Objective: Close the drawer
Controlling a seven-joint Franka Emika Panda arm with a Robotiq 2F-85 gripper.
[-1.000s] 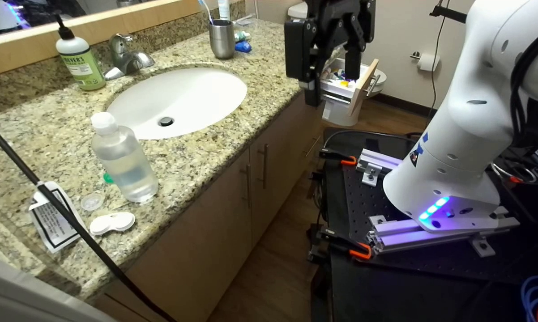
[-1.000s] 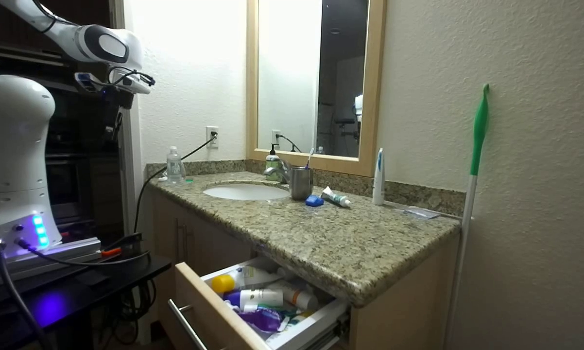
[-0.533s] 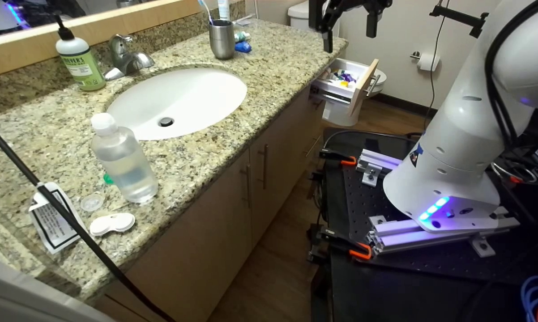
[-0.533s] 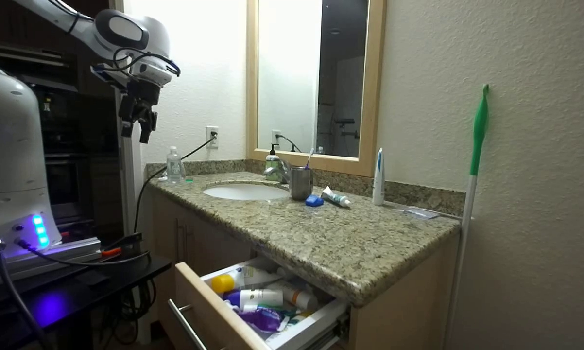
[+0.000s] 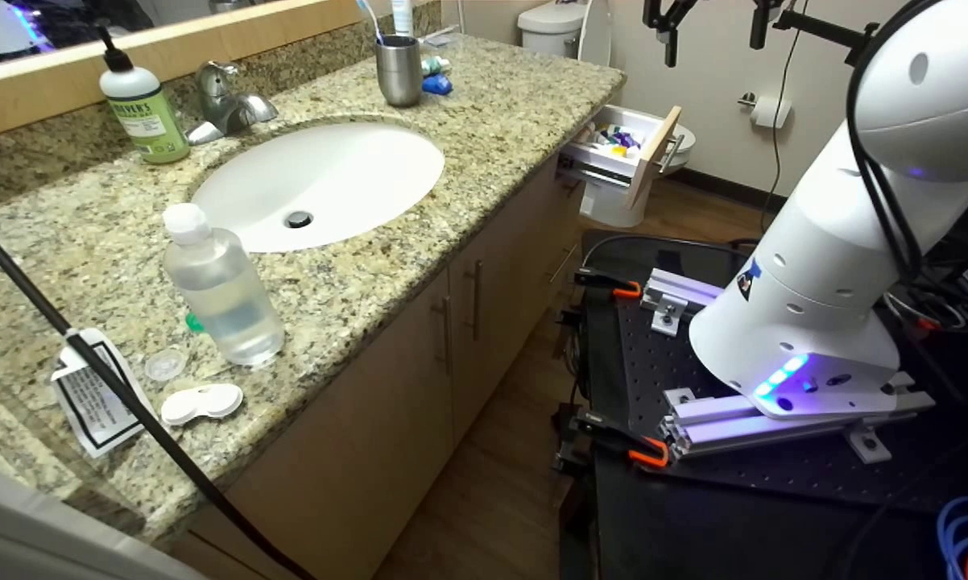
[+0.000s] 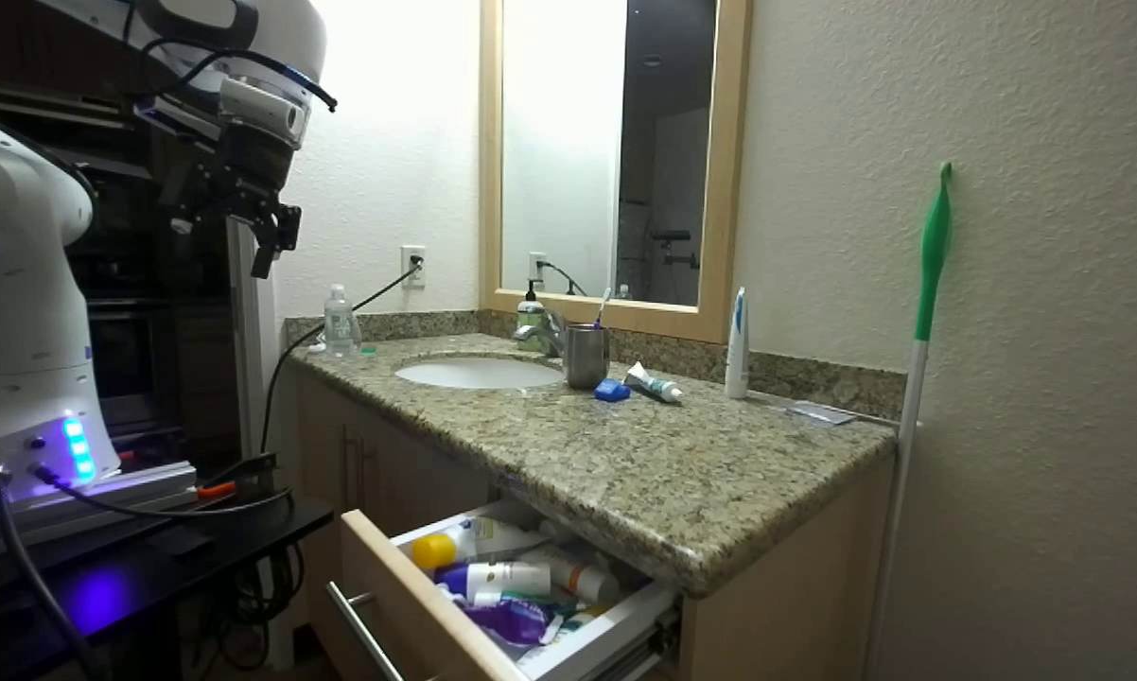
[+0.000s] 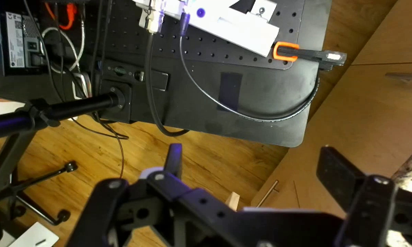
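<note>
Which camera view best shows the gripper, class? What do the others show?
The wrist view: the gripper appears close up, its fingers plainly apart. Both exterior views show it smaller: the top edge cuts off the gripper in an exterior view, and in an exterior view the gripper is dark and harder to make out.

In an exterior view, the green pump bottle (image 5: 144,119) bears the name "MEYER'S".

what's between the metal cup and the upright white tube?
In an exterior view: a small blue item by the metal cup, then a lying tube, both on the countertop.
</note>
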